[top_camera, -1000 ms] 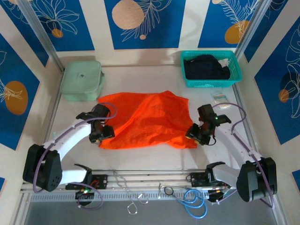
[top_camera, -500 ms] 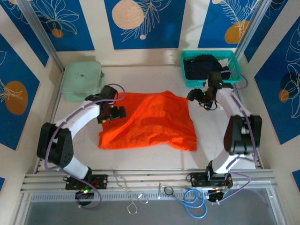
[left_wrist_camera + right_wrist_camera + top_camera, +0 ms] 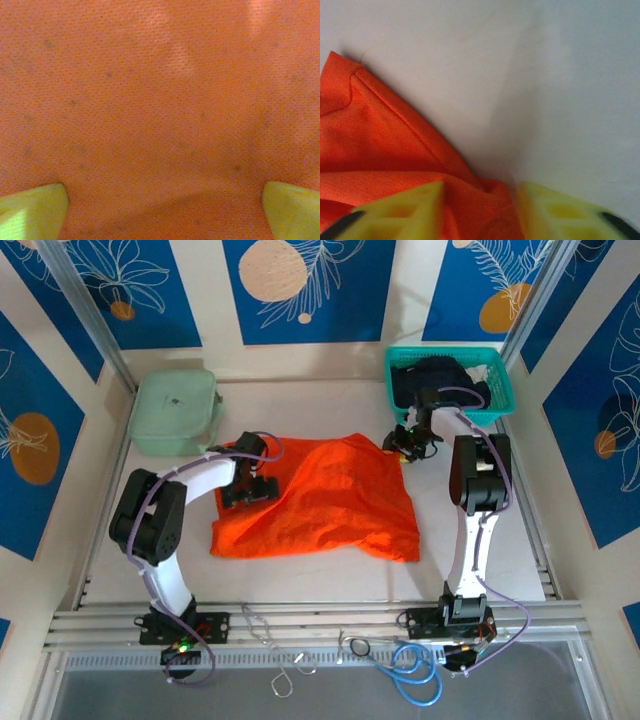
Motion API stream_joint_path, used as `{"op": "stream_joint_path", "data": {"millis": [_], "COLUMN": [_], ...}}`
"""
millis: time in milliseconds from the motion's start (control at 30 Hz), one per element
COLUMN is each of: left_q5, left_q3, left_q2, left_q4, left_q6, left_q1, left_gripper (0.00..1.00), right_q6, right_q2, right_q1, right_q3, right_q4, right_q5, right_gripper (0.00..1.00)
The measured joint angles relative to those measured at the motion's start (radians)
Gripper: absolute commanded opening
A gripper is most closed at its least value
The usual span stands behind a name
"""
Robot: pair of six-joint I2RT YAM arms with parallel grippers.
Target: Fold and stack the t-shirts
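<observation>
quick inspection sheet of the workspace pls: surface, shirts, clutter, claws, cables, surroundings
surface: pale table, white, nothing spilled seen
job's things: orange t-shirt spread mid-table, edges rumpled; black t-shirt bunched in the teal basket
clutter: pale green box, far left corner
grippers: left claw open over the orange t-shirt's left part; right claw at its far right corner, fabric bunched between the fingers, grip unclear
cables: purple cable along the left arm; blue coil at the near rail
surroundings: blue leaf-print panels
</observation>
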Motion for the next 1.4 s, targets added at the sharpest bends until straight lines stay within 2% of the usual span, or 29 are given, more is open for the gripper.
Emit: {"op": "stream_joint_path", "data": {"millis": [67,267,467,600,700,900,1000,1067,1133,1200,1267,1400], "left_q5": [-0.006,-0.026,-0.049,-0.068,-0.084,-0.126,-0.141,-0.152,-0.159,-0.160,-0.160,-0.159], "left_q3": [0.000,0.000,-0.001,-0.002,-0.001,0.077,0.145,0.174,0.193,0.195,0.195,0.165], "left_q2": [0.000,0.003,0.006,0.006,0.006,0.005,0.003,-0.008,-0.029,-0.052,-0.072,-0.121], "left_q4": [0.006,0.013,0.015,0.015,0.005,-0.067,-0.089,-0.099,-0.111,-0.119,-0.128,-0.132], "left_q6": [0.000,0.001,0.003,0.003,0.008,0.024,0.037,0.041,0.048,0.053,0.055,0.055], "left_q1": [0.000,0.000,0.000,0.000,0.000,0.014,0.025,0.030,0.032,0.033,0.033,0.033], "left_gripper": [0.99,1.00,0.95,0.98,0.99,0.99,0.99,0.99,1.00,1.00,1.00,1.00], "right_q6": [-0.007,-0.014,-0.036,-0.057,-0.064,-0.042,-0.012,0.014,0.042,0.057,0.072,0.116], "right_q2": [0.003,-0.056,-0.377,-0.569,-0.635,-0.657,-0.652,-0.644,-0.640,-0.643,-0.659,-0.738], "right_q1": [0.014,0.061,0.155,0.300,0.430,0.709,0.798,0.819,0.823,0.823,0.818,0.750], "right_q3": [0.014,-0.031,-0.224,-0.345,-0.439,-0.608,-0.640,-0.650,-0.659,-0.661,-0.660,-0.615], "right_q4": [-0.010,0.004,0.055,0.122,0.162,0.214,0.222,0.229,0.227,0.217,0.190,0.064], "right_q5": [-0.010,-0.005,0.033,0.056,0.080,0.181,0.223,0.240,0.261,0.286,0.314,0.344], "right_gripper": [0.00,0.00,0.00,0.00,0.00,0.00,0.00,0.18,0.43,0.60,0.67,0.69]}}
